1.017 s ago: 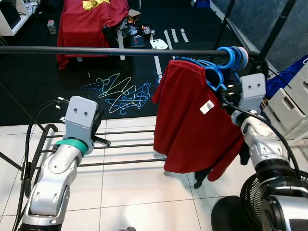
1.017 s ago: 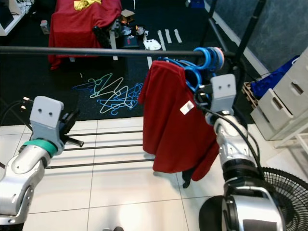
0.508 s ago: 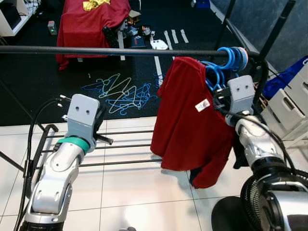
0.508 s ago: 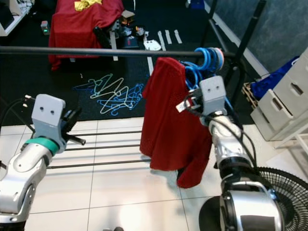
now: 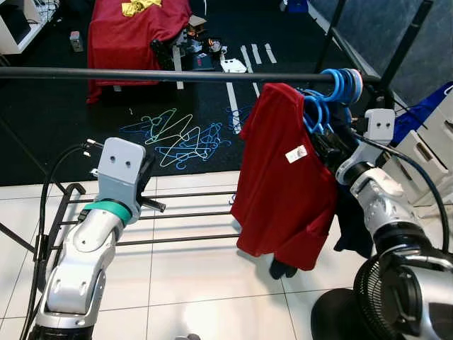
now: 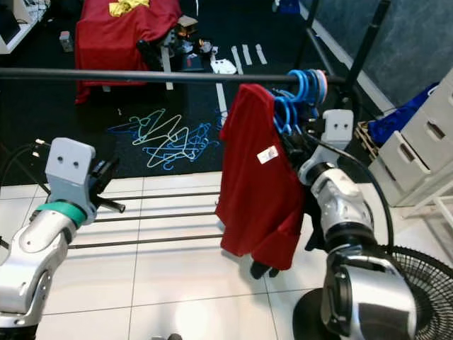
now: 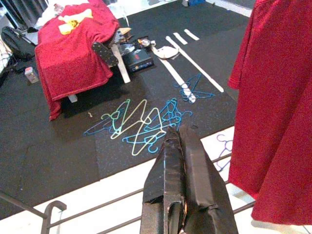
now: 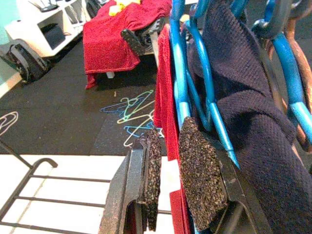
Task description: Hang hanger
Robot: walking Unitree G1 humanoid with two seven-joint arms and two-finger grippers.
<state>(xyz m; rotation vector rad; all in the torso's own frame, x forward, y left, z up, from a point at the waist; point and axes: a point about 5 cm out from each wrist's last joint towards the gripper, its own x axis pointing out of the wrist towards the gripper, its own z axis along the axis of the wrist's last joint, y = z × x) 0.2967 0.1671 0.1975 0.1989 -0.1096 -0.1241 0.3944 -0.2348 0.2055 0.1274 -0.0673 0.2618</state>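
A red shirt [image 5: 283, 191] hangs on a blue hanger from the black rail [image 5: 177, 74], next to a bunch of blue hangers [image 5: 333, 88] at the rail's right end. My right gripper [image 5: 324, 145] sits just below those hooks, behind the shirt's shoulder. In the right wrist view its pads [image 8: 197, 165] stand slightly apart. A blue hanger arm [image 8: 180, 87] runs just past them, and red cloth shows in the gap. A dark navy garment [image 8: 243, 122] hangs beside them. My left gripper [image 7: 178, 146] is shut and empty, held low at the left over the rack's bottom bars.
Loose coloured hangers [image 5: 177, 138] lie on the black mat beyond the rack. A table draped in red cloth [image 5: 134, 28] stands further back. Lower rack bars [image 5: 177, 216] cross the white tiles. A black fan [image 5: 396, 297] and white drawers [image 5: 432, 142] stand at the right.
The red shirt has turned where it hangs beside the bunched hangers, and my right wrist has swung right with it. My left arm has hardly moved.
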